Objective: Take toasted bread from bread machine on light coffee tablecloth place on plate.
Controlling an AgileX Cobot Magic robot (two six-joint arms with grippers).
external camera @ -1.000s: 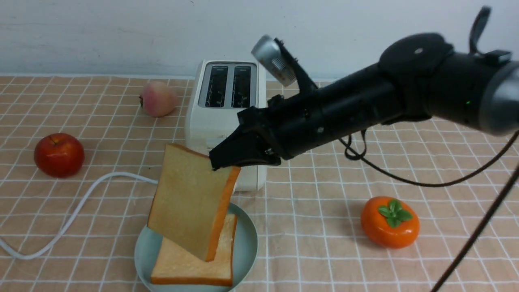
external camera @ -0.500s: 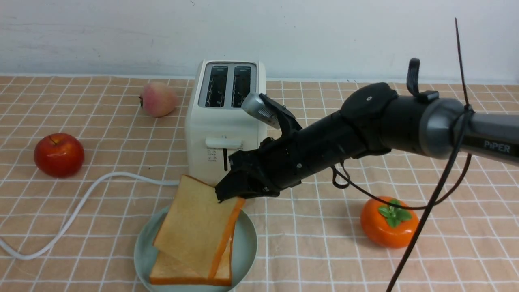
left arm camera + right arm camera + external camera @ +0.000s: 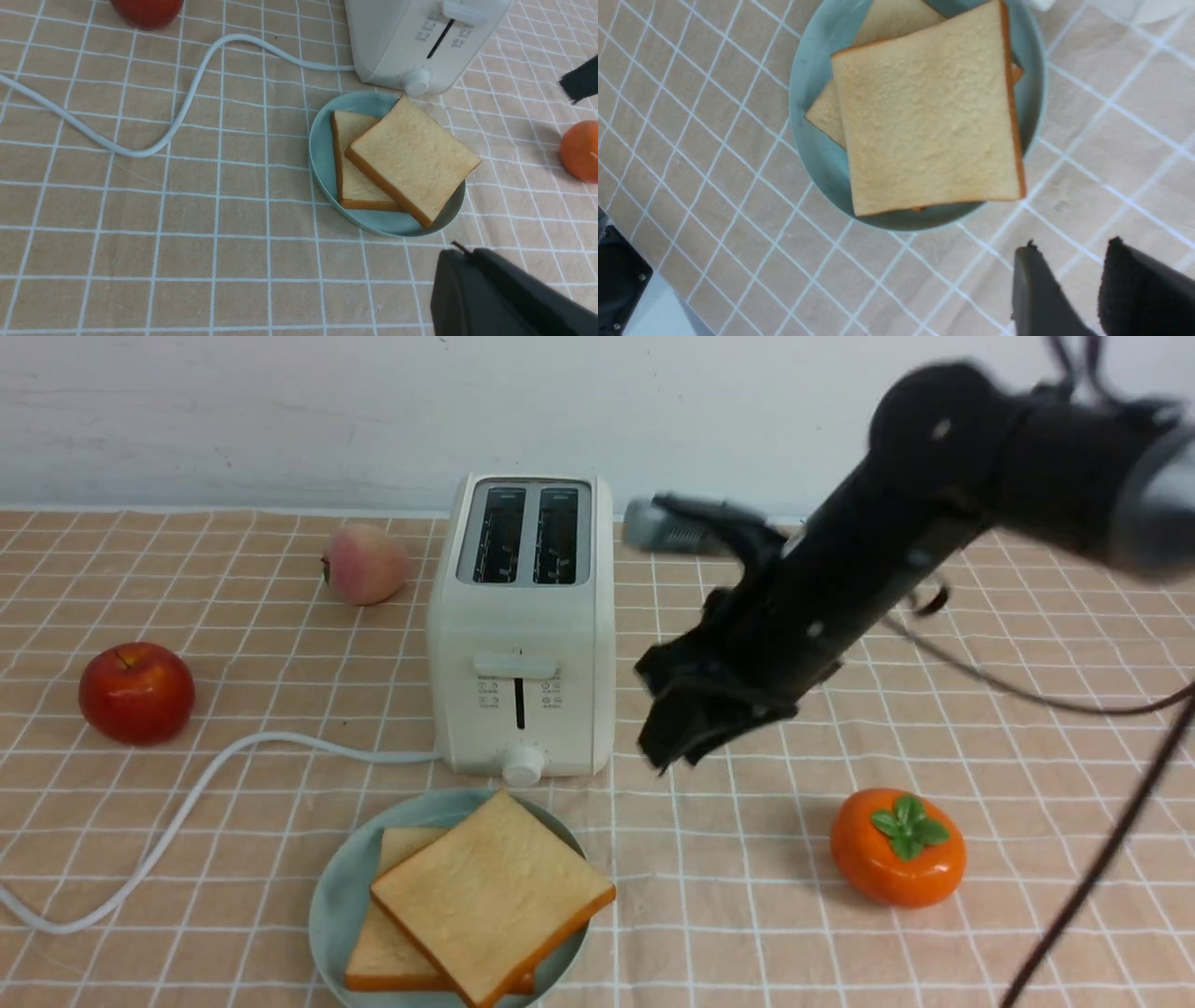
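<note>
both slots (image 3: 523,534) of the bread machine (image 3: 520,644) show empty, and the toasted bread is down on the plate (image 3: 338,903). the lower slice (image 3: 397,947) lies flat on the mint-green dish. the top slice (image 3: 490,887) lies across it, turned at an angle, with one corner poking past the rim on the right, over the light coffee tablecloth (image 3: 747,896).

the right gripper (image 3: 667,751) hangs in the air just right of the bread machine, jaws parted with nothing between them: released. the left gripper (image 3: 460,254) is clenched on nothing, apart from the plate.

by my read the placing step is done and no bread is left to fetch. the next move calls for little: draw the right arm clear without clipping the bread machine, and perhaps square up that overhanging slice so it sits fully on the plate.
</note>
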